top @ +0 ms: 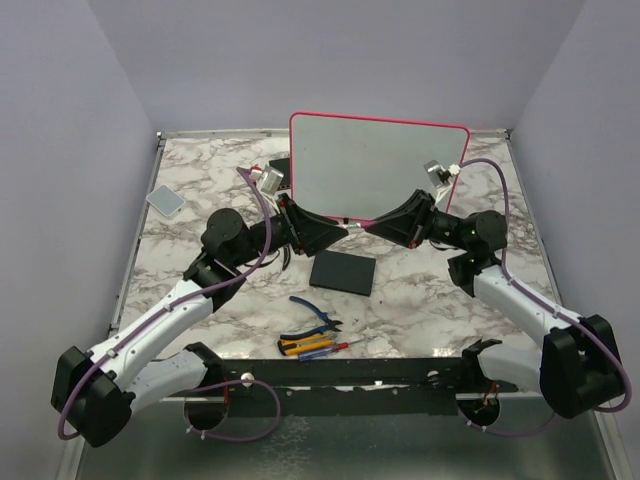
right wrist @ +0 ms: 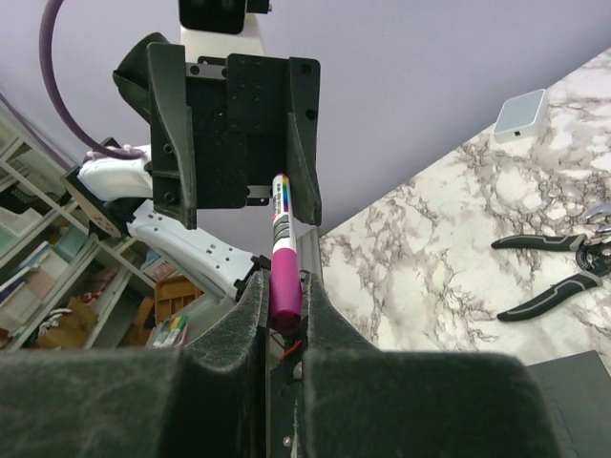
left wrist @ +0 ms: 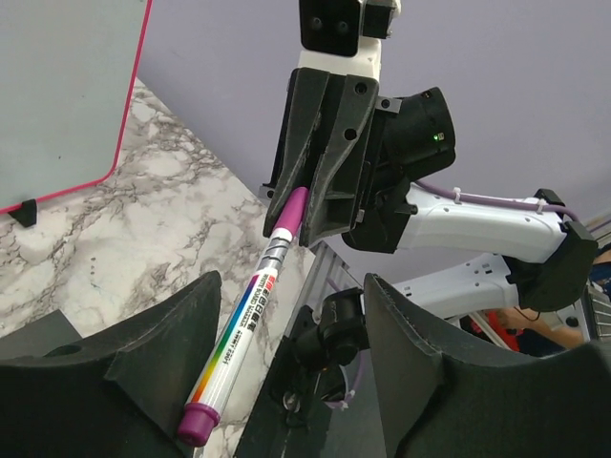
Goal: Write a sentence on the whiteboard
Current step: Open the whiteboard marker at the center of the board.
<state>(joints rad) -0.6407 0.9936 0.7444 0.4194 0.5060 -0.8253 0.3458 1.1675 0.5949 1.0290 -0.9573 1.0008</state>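
Note:
The whiteboard (top: 380,165) stands upright at the back of the table, pink-red framed; its corner shows in the left wrist view (left wrist: 57,86). I see no lettering on its surface. A white marker (top: 355,227) with a rainbow stripe hangs in the air in front of the board, between both grippers. My right gripper (right wrist: 284,294) is shut on the marker's purple cap end (right wrist: 284,277). My left gripper (left wrist: 291,286) is open around the other end, and the marker (left wrist: 250,324) lies against its left finger (left wrist: 143,372).
A flat black square slab (top: 343,271) lies under the grippers. Blue-handled pliers (top: 315,313) and a yellow cutter with screwdrivers (top: 310,346) lie near the front. A small grey pad (top: 165,201) sits at the left; it also shows in the right wrist view (right wrist: 520,114).

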